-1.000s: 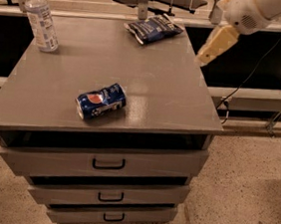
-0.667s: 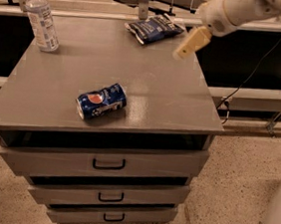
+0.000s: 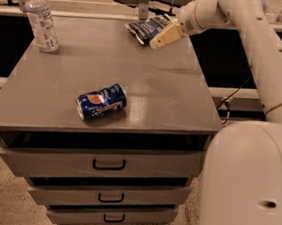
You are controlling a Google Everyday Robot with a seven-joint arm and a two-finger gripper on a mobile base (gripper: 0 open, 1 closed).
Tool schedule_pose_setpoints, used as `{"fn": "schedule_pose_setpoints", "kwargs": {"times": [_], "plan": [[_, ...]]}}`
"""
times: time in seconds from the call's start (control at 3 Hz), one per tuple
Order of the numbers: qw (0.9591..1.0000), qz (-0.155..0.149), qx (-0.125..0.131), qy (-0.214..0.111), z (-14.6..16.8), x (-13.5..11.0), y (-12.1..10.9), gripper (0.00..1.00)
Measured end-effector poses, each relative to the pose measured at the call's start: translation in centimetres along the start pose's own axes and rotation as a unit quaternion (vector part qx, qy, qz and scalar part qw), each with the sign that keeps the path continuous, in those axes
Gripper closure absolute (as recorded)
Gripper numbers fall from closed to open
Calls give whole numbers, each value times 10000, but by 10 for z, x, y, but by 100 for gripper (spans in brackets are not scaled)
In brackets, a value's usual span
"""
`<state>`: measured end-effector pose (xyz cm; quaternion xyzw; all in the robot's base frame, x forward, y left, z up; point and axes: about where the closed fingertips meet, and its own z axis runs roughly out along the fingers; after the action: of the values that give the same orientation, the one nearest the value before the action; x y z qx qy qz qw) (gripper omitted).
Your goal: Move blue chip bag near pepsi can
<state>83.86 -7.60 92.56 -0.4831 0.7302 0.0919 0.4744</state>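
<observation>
The blue chip bag, dark navy with white lettering, lies at the far edge of the grey cabinet top, right of centre. The pepsi can, dented and on its side, lies near the front of the top, left of centre. My gripper reaches in from the upper right on the white arm and hangs at the right end of the bag, partly over it. Its tan fingers point down and left.
A clear plastic water bottle stands at the far left corner. The cabinet has drawers with black handles below. The robot's white body fills the lower right. A dark ledge and rail run behind the cabinet.
The arm has swung left from beyond the cabinet's right edge, and the gripper has come over the top to the right end of the chip bag. Bag, can and bottle have not moved.
</observation>
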Motion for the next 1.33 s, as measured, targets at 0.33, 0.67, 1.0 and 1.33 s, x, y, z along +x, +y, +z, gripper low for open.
{"fn": "schedule_pose_setpoints", "kwargs": {"times": [0.33,0.67,1.0,1.33], "plan": [[9974,669,117,-246,42,-5,-7,0],[9920,1194,163,-372,64,-5,-4,0],[9858,1611,153,-453,82,-9,4,0],[9820,1799,158,-559,96,-15,8,0]]}}
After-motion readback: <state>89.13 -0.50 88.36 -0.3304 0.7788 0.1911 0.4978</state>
